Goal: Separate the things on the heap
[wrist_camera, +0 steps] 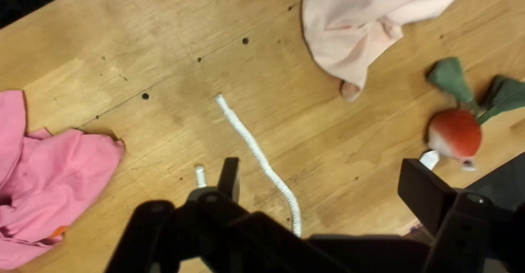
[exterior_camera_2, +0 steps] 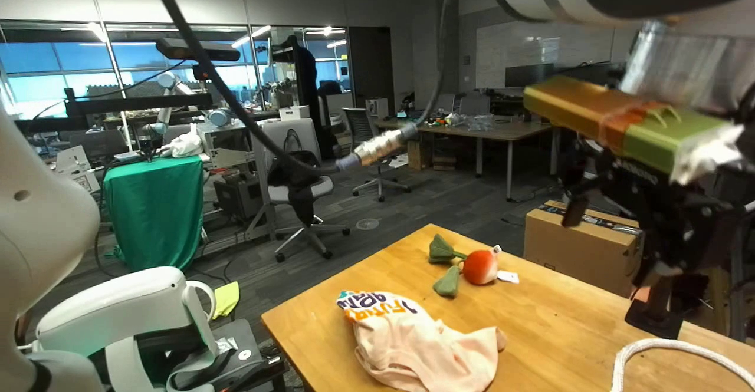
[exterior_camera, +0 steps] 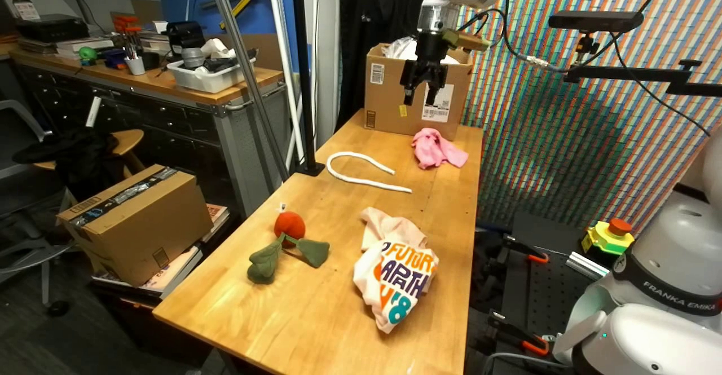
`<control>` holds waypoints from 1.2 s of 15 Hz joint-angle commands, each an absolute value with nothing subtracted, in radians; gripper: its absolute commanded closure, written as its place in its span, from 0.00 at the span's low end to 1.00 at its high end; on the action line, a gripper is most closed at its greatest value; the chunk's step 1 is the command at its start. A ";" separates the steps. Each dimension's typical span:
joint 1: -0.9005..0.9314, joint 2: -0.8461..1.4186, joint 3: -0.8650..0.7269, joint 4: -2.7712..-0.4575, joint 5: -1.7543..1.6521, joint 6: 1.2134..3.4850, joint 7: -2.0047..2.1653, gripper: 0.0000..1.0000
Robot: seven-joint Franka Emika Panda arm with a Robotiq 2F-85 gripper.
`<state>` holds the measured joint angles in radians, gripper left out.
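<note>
No heap is in view; the things lie apart on the wooden table [exterior_camera: 316, 318]. A crumpled pink cloth [exterior_camera: 437, 149] rests near the far end. The white cord [exterior_camera: 369, 182] forms an open loop in front of it. Closer lies the pale cloth [exterior_camera: 397, 268] with orange, purple and teal print. Beside it, a red ball [exterior_camera: 289, 224] is joined by a stem to dark green soft leaves [exterior_camera: 265, 262]. My gripper [exterior_camera: 419, 102] hangs in the air above the far end. In the wrist view the gripper [wrist_camera: 323, 174] is open, nothing held, with the cord [wrist_camera: 262, 162] on the table below.
A large cardboard box [exterior_camera: 389, 87] stands on the table's far end, behind the gripper. A black upright pole [exterior_camera: 304, 98] rises at the table's edge near the cord. Another cardboard box [exterior_camera: 141, 223] sits off the table, lower down.
</note>
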<state>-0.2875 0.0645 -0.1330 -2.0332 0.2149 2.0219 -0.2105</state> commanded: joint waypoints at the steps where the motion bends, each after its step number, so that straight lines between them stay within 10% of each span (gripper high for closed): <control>1: -0.247 -0.142 -0.153 -2.082 0.217 1.831 -0.291 0.00; 8: -0.196 -0.501 -0.172 -2.187 0.189 1.617 -0.296 0.00; 18: -0.159 -0.776 -0.114 -2.497 0.185 2.151 -0.164 0.00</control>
<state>-0.1853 -0.7146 -0.1219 -2.4085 0.2014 2.0205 -0.2086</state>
